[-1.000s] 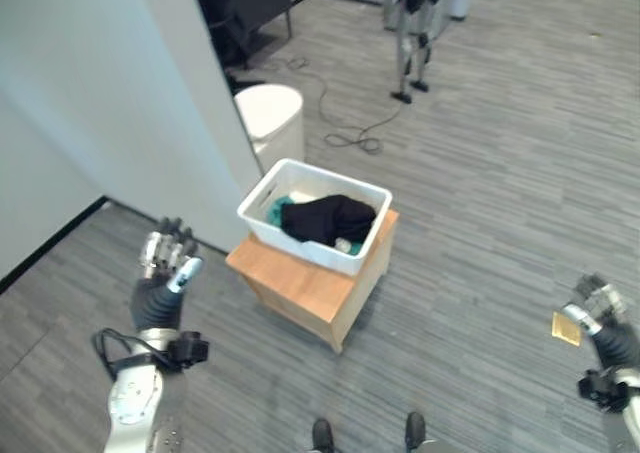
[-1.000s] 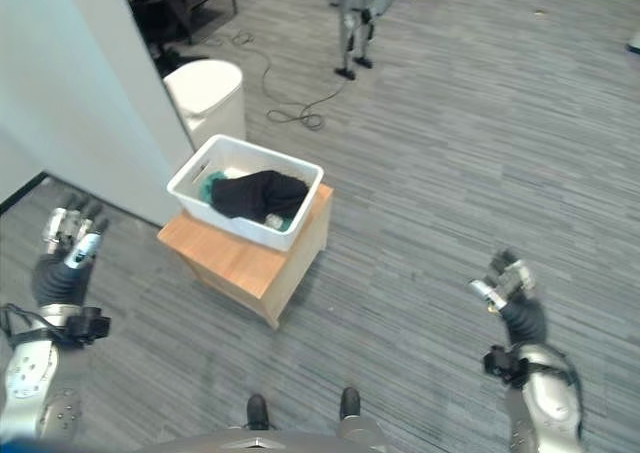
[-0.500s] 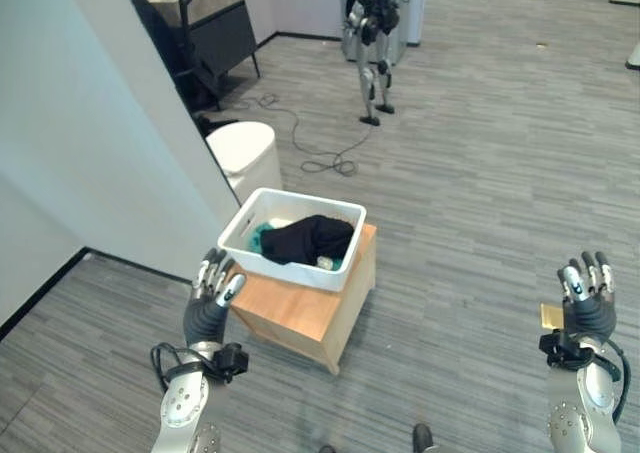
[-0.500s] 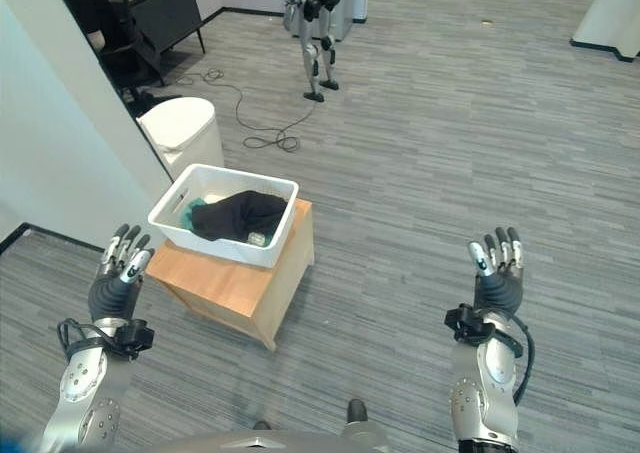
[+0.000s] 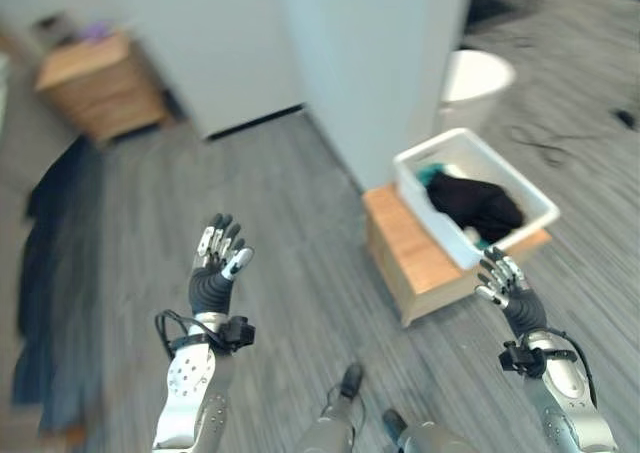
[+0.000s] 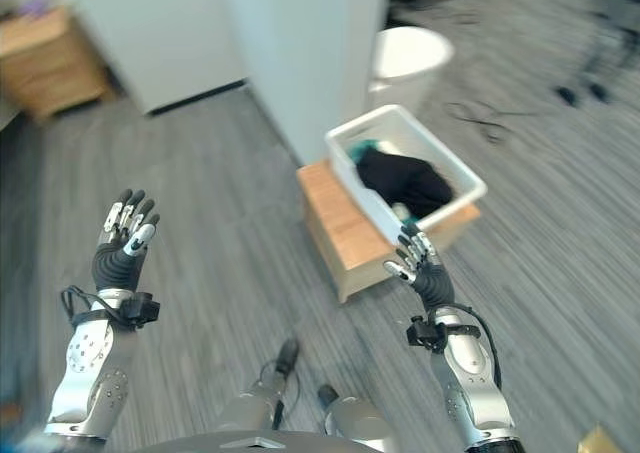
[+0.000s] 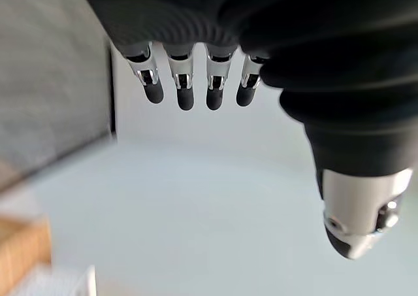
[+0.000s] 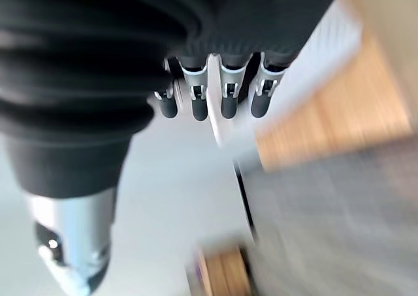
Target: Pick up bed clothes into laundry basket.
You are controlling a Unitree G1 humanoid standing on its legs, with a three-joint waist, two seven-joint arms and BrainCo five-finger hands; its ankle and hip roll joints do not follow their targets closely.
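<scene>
A white laundry basket [image 5: 432, 218] stands on a low wooden stand [image 5: 405, 258] to my right. A black garment [image 5: 478, 201] and a bit of teal cloth [image 5: 432, 176] lie inside it. A dark shadow stretches along the far left edge of the floor area. My left hand [image 5: 215, 273] is raised over the bare floor, fingers [image 7: 186, 90] straight and holding nothing. My right hand [image 5: 505, 291] hovers just in front of the stand's near corner, fingers [image 8: 222, 93] straight, also holding nothing.
A white pillar [image 5: 380, 63] rises behind the basket, with a round white bin [image 5: 478, 78] beyond it. A wooden cabinet [image 5: 100, 83] stands against the far wall at the left. Grey plank floor [image 5: 290, 233] lies between the hands.
The camera has swung left, so the basket and stand now show at the right, and a dark shadow and a cabinet have come into view. Both hands stay raised and open.
</scene>
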